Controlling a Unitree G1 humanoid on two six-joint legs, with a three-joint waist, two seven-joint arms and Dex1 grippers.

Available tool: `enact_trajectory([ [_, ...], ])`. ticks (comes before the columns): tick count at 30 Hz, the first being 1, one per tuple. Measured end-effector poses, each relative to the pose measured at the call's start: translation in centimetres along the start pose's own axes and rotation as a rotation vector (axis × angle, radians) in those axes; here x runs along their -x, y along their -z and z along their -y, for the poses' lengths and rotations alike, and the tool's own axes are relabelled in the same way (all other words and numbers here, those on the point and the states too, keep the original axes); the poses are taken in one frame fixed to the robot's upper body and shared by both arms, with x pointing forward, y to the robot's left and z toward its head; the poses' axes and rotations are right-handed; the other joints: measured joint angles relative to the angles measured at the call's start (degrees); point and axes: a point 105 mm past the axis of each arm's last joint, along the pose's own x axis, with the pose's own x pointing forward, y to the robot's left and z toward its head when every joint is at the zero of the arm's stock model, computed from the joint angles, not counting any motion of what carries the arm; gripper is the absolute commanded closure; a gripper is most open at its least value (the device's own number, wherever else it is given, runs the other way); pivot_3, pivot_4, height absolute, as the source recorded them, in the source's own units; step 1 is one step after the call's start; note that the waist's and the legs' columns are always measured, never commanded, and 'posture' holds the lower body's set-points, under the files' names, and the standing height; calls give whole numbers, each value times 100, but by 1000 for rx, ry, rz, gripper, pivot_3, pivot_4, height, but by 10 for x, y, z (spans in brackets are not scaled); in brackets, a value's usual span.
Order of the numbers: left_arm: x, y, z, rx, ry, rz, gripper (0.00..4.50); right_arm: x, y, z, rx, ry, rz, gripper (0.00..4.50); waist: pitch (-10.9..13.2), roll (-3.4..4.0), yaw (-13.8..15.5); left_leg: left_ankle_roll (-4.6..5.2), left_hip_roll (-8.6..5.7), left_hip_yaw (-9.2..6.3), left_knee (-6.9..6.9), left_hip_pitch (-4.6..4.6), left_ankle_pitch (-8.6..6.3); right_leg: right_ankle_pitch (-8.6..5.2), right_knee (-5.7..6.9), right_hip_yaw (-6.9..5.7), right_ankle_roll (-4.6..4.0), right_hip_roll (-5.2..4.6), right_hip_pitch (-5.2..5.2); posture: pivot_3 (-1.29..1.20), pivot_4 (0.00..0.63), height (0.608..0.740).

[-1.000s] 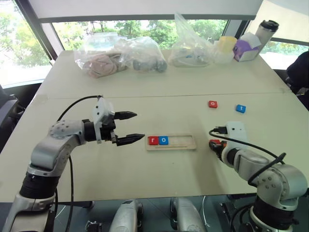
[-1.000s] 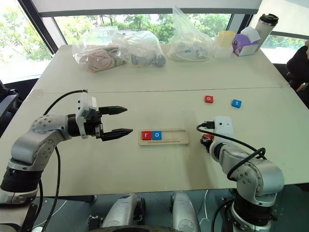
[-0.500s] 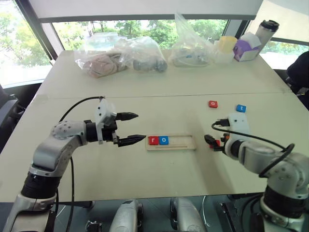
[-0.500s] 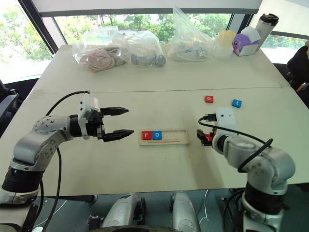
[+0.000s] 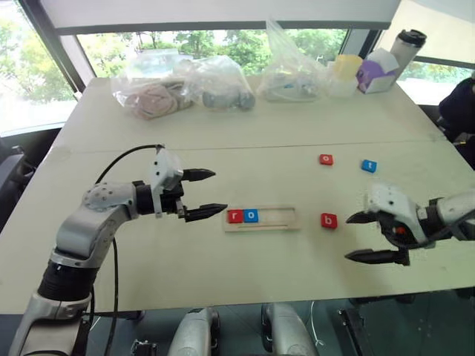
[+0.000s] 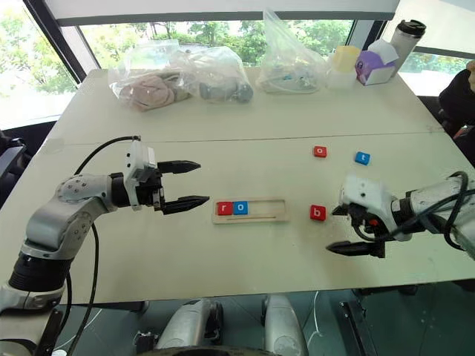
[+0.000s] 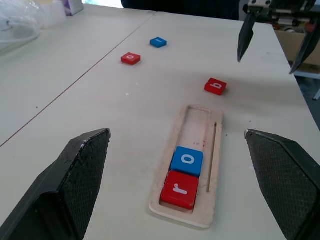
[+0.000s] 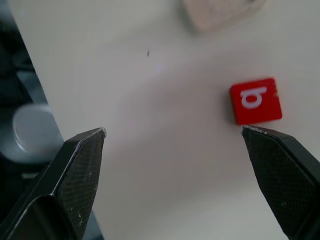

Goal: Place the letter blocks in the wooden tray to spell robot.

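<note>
The wooden tray (image 5: 282, 217) lies mid-table with a red "r" block (image 5: 235, 216) and a blue "o" block (image 5: 251, 216) at its left end. A red "b" block (image 5: 328, 220) rests flat on the table just right of the tray. Farther back sit a red "o" block (image 5: 326, 159) and a blue "t" block (image 5: 369, 166). My left gripper (image 5: 219, 193) hovers open just left of the tray, pointing at it. My right gripper (image 5: 347, 238) is open and empty, to the right of the "b" block and apart from it.
Clear plastic bags (image 5: 182, 85) with items, another bag (image 5: 293, 70), a yellow cup (image 5: 349, 67), a purple-and-white box (image 5: 378, 74) and a tumbler (image 5: 408, 44) line the far edge. The table's front edge runs just below my right gripper. A person's dark sleeve (image 5: 460, 111) shows at the right edge.
My right gripper opened and let go of the red "b" block, which now lies on the table beside the tray. That hand rolled and drew back to the right. The left arm kept still.
</note>
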Motion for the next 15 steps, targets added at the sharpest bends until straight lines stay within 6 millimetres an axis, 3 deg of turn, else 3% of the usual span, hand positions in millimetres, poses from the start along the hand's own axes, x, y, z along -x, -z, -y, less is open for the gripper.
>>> enact_trajectory([
  [7, 1, 1, 1, -5, -6, -9, 0, -14, -1, 28, 112, 14, 49, 48, 1, 2, 25, -7, 7, -9, -1, 3, 4, 2, 14, -1, -4, 6, -6, 0, 150, 740],
  [15, 4, 4, 2, -2, -12, -20, 0, -27, -2, 41, 105, 12, 62, 48, 1, 2, 37, -9, -3, -6, 0, 0, 5, 4, 12, -2, -7, -26, -5, 0, 150, 740],
])
